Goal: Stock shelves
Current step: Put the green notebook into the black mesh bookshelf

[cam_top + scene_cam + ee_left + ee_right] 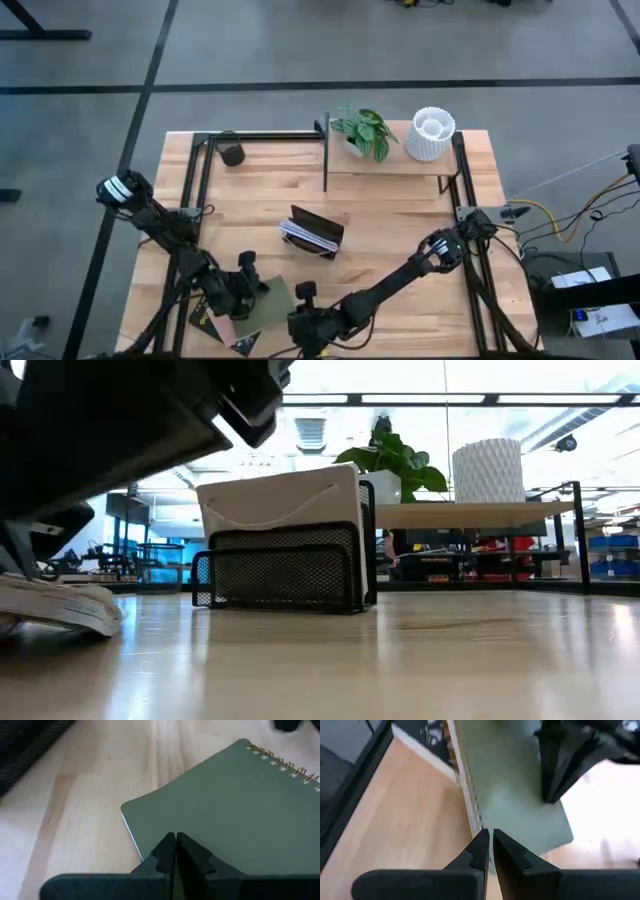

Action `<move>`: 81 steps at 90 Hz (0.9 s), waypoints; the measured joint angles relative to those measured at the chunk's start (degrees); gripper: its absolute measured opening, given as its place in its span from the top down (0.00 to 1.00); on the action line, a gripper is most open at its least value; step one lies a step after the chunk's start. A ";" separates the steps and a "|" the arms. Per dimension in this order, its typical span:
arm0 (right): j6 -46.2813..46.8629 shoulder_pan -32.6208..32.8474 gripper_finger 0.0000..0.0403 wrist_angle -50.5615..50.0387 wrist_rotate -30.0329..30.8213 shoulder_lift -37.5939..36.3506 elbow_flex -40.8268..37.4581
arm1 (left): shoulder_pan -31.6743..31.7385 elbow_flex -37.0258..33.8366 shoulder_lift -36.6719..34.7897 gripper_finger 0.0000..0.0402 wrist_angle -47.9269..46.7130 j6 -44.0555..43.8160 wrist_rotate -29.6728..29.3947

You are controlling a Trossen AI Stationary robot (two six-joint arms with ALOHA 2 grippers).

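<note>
A plant (pixel 363 130) and white pot (pixel 431 134) stand on the shelves (pixel 390 164); the green notebook (pixel 235 810) remains at the table's (pixel 400 230) near edge, both the left gripper (pixel 176 851) and right gripper (pixel 487 847) over it, jaws pressed together.

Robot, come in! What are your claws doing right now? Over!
Left gripper jaws shut over green notebook. Right gripper jaws shut at its spiral edge. Shelves hold plant, white pot.

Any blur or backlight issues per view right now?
Low view: bright ceiling lights backlight the book rack and plant; a dark arm blurs the top left corner. Right wrist view: soft, green notebook smeared. Left wrist view: fingertips soft, spiral binding clear. High view: even light.
</note>
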 joint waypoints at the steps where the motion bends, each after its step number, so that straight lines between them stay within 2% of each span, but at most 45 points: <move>1: 0.45 -0.09 0.98 -0.04 0.00 0.00 0.00 | 0.02 -0.02 0.00 0.99 -0.10 -0.19 -0.03; 19: 4.71 -1.23 0.90 -0.08 0.08 0.00 -0.27 | 1.07 -0.13 -0.07 0.99 -1.36 -1.67 -0.17; 45: 3.30 -1.62 0.60 1.33 -1.52 1.79 -0.50 | 4.11 -0.13 -0.07 0.99 -6.83 -8.49 -0.37; 54: 0.69 -2.08 0.53 1.24 -0.89 2.61 -0.81 | 4.39 -0.13 -0.07 0.99 -6.72 -9.02 -0.33; 66: -2.02 -2.47 0.48 1.39 3.20 2.64 -0.81 | 4.45 -0.20 -0.12 0.99 -6.22 -8.93 0.29; 81: -3.95 -3.00 0.48 1.28 3.36 2.64 -1.04 | 4.47 -0.20 -0.21 0.99 -6.12 -9.01 0.57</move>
